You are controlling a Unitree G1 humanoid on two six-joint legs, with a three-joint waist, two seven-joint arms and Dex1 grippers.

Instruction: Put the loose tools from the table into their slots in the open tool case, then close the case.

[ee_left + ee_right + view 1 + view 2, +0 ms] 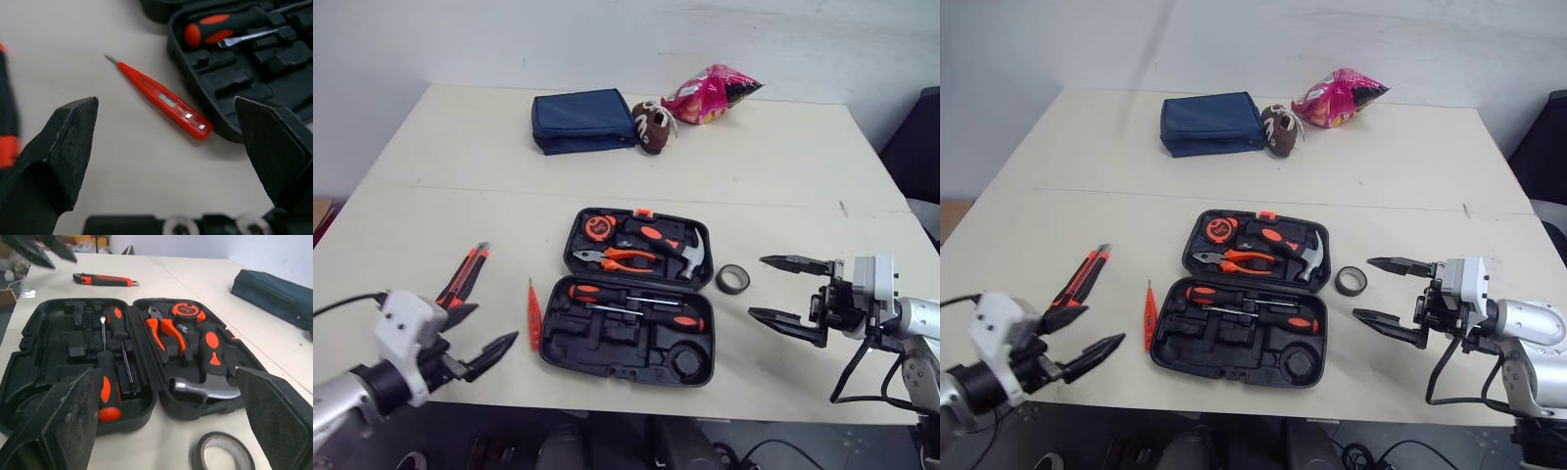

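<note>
The black tool case (607,354) lies open at the table's front centre, holding a tape measure, pliers, a hammer and two screwdrivers. A red tester pen (533,313) lies just left of the case, also seen up close as the tester pen (164,98). An orange and black utility knife (463,275) lies farther left. A roll of black tape (733,278) sits right of the case. My left gripper (481,335) is open, low over the table between the knife and the pen. My right gripper (787,290) is open just right of the tape, holding nothing.
At the back of the table lie a dark blue pouch (583,119), a small brown football toy (652,127) and a pink snack bag (712,94). The table's front edge runs close under both grippers.
</note>
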